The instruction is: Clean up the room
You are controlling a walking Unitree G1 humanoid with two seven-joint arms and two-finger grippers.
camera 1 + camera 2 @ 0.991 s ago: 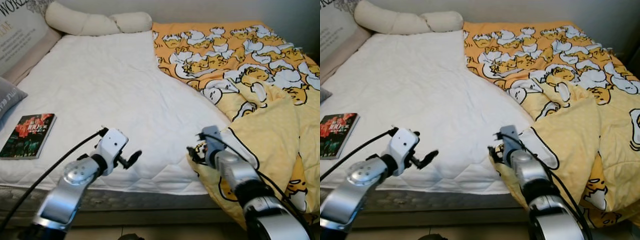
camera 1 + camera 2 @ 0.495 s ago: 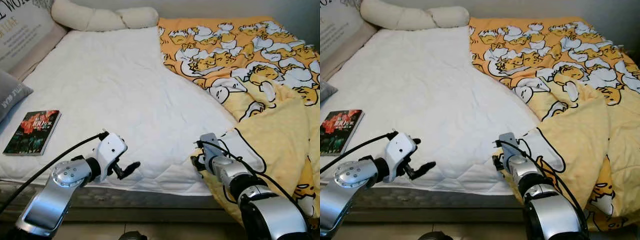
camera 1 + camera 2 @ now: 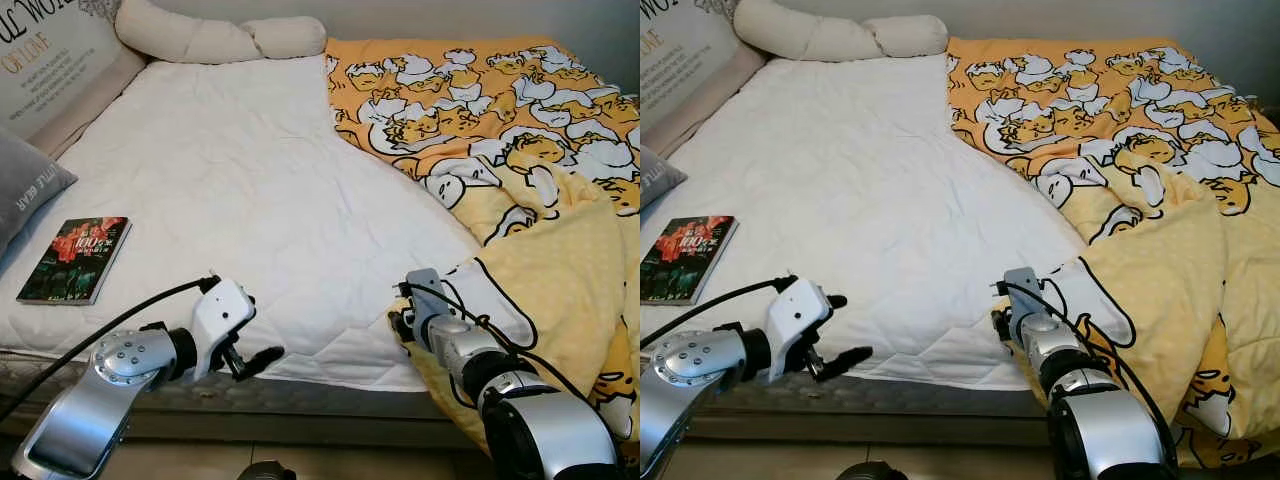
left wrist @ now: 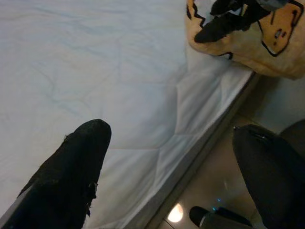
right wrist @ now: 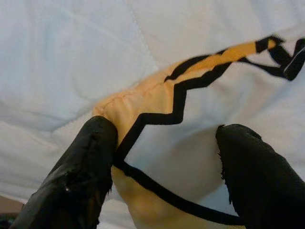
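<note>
Since a second ago my view has tipped and slid, so the book (image 3: 75, 259) now sits higher and further in on the white mattress (image 3: 240, 190), and my left gripper (image 3: 262, 357) has moved a little at the same height near the mattress's front edge. Against that same mattress, the yellow duck-print blanket (image 3: 520, 200) covers the side on my right, bunched and folded back on itself, with one corner hanging over the front edge. My right gripper (image 5: 164, 176) is at that corner: its two black fingers (image 5: 90, 167) stand apart with the hem of the blanket lying between them, one finger touching the fold, the other clear of it (so released, not clenched on the cloth). My left gripper hovers just off the mattress's front edge, well apart from the blanket corner; in the left wrist view its fingers (image 4: 71, 176) are spread wide with nothing between them, one over the quilted top, the other over the floor beyond the edge. A long cream bolster pillow (image 3: 215, 38) lies along the far end of the mattress, a grey cushion (image 3: 25, 190) rests at its left side just beyond the book, and a lettered headboard cushion (image 3: 45, 50) leans at the far left corner.
</note>
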